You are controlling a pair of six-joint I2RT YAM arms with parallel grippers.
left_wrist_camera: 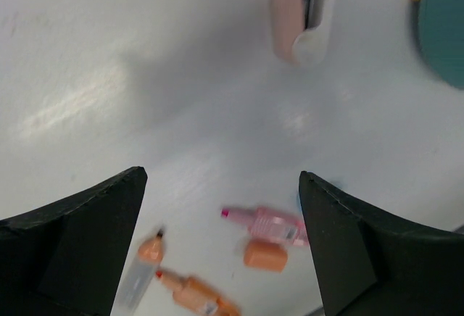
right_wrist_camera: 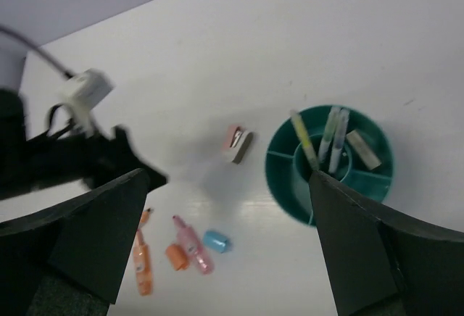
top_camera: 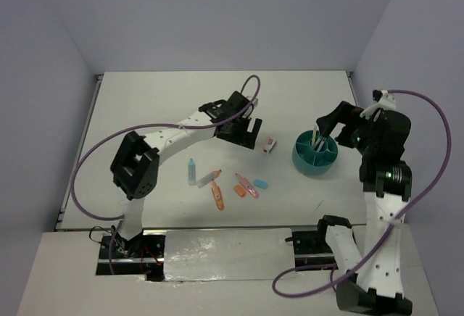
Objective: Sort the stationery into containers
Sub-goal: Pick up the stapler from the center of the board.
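The round teal cup stands right of centre, with three thin pens in its middle well and a pale eraser in an outer compartment. A pink-white item lies just left of it. Nearer me lie a light blue tube, two orange highlighters, an orange cap, a pink highlighter and a small blue cap. My left gripper is open and empty, above the table left of the pink-white item. My right gripper is open and empty, above the cup.
White walls enclose the white table at the back and sides. Purple cables loop from both arms. A shiny strip runs along the near edge by the arm bases.
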